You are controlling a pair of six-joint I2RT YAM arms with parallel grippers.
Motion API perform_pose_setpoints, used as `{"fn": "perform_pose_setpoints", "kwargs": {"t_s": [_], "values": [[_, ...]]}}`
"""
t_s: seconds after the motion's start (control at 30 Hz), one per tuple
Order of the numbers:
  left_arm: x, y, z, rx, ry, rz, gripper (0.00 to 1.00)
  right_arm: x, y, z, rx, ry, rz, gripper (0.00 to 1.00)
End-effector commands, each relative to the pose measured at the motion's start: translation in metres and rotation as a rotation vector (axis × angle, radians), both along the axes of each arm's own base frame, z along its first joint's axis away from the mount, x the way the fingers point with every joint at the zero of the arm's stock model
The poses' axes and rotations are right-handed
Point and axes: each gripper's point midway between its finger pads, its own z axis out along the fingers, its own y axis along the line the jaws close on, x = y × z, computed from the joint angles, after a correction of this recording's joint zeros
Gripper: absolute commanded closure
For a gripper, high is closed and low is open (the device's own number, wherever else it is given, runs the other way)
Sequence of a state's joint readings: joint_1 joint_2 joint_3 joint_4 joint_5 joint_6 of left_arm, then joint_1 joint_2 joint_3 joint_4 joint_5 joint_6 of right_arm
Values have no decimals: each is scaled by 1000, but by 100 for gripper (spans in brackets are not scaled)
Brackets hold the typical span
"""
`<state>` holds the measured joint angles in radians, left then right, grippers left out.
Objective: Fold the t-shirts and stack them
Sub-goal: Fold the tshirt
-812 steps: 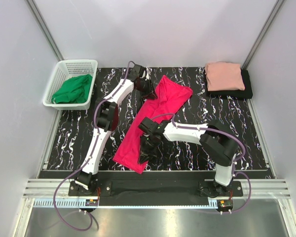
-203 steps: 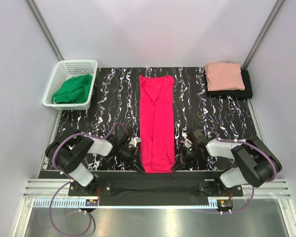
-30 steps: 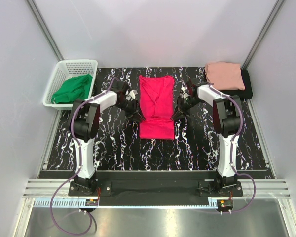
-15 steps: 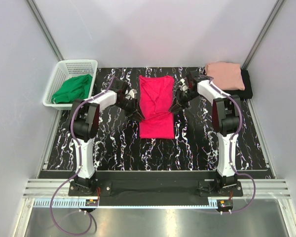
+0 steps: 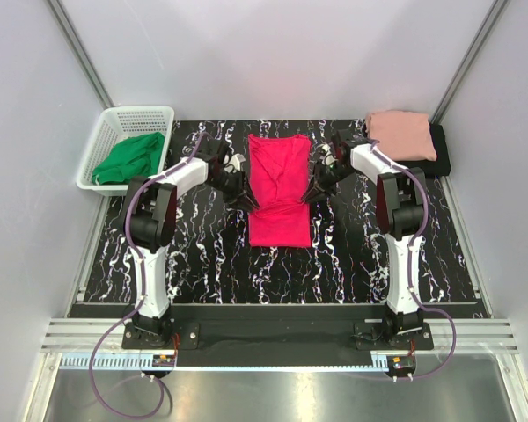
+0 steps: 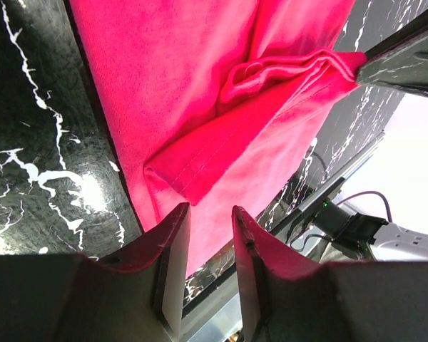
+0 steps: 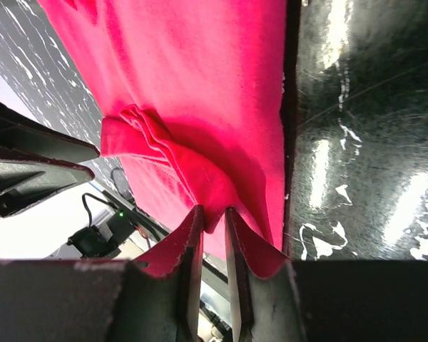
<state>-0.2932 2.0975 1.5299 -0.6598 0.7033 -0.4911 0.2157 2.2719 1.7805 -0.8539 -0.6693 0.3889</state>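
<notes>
The crimson-pink t-shirt (image 5: 280, 189) lies at the middle of the table as a narrow strip, its near end doubled back over itself. My left gripper (image 5: 243, 199) stands at the fold's left corner. In the left wrist view, that gripper (image 6: 209, 210) is open, and the folded corner (image 6: 167, 178) lies loose just ahead of its fingertips. My right gripper (image 5: 311, 195) is at the fold's right corner. In the right wrist view, this gripper (image 7: 213, 211) pinches a raised ridge of the crimson cloth (image 7: 171, 153). The salmon-pink t-shirt (image 5: 401, 134) lies folded on the black t-shirt (image 5: 442, 158) at the back right.
A white basket (image 5: 106, 141) holding a green cloth (image 5: 132, 158) stands at the back left. The black marbled table (image 5: 361, 255) is walled on both sides and ends at a metal rail near the arm bases.
The right gripper has moved slightly back and inward at the fold's right corner, and its jaws have widened a little. The left gripper has drawn slightly back along the fold's left corner.
</notes>
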Motion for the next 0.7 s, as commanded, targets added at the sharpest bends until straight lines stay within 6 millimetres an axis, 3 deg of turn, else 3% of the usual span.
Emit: {"fn": "perform_pose_setpoints", "kwargs": {"t_s": [0.0, 0.3, 0.67], "values": [[9, -2, 19, -29, -41, 4, 67, 18, -6, 25, -2, -75, -25, 75], [7, -2, 26, -36, -53, 0, 66, 39, -8, 52, 18, -143, -53, 74], [0, -3, 32, -55, -44, -5, 64, 41, -7, 82, 51, -186, -59, 75]]}}
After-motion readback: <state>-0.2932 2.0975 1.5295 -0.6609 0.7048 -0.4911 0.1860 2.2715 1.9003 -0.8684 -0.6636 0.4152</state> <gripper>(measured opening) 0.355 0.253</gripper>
